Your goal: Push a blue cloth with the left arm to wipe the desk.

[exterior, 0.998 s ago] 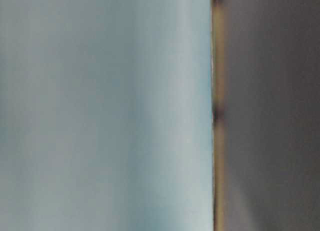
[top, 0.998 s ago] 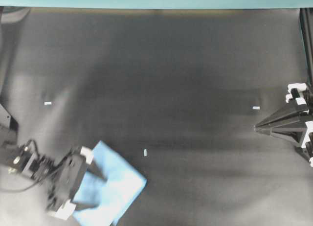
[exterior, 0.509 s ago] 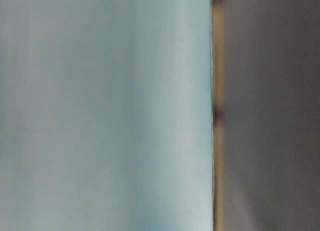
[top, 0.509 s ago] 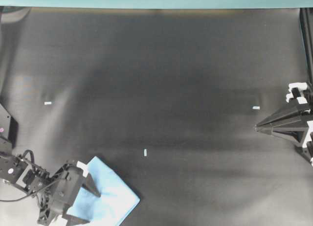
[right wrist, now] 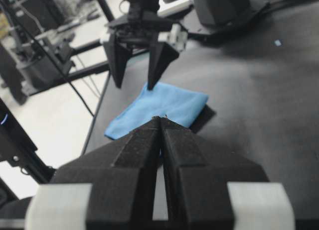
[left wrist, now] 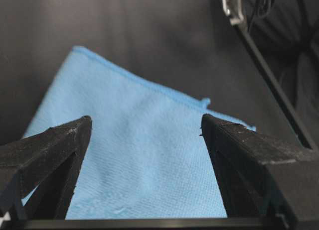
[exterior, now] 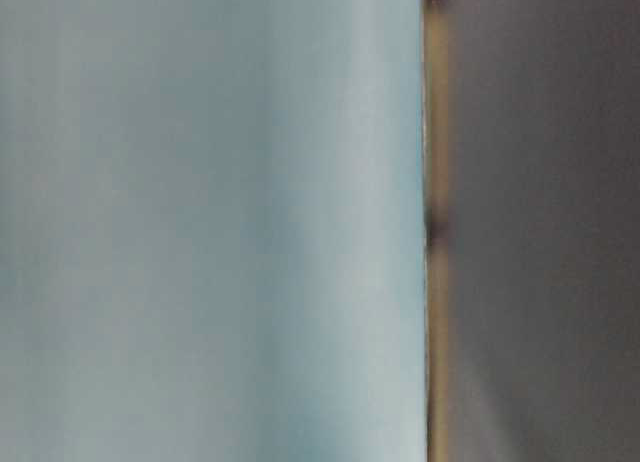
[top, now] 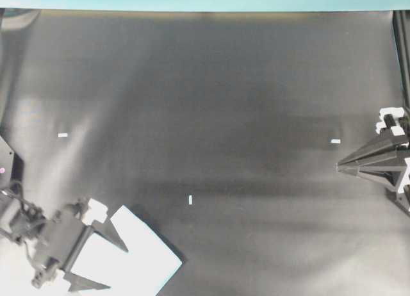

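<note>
Matte black tabletop (top: 211, 97) fills your overhead view, bare apart from three small white tape marks (top: 190, 200) and a teal strip along the far edge. You have one blue cloth (top: 131, 261), lying flat at the near left corner and washed almost white by glare from above; the right wrist view shows its true sky blue. Your left hand (top: 110, 263) is spread wide, one finger over the cloth's upper edge and one over its lower, gripping nothing. The tips do not touch the fabric. Your right hand (top: 339, 168) is parked at the right edge with fingers pressed together, empty.

Expect the cloth to be light, soft and limp: it will likely bunch or fold if shoved from an edge. Judging by that, press down on its middle with both left fingertips and slide, rather than pinching.
</note>
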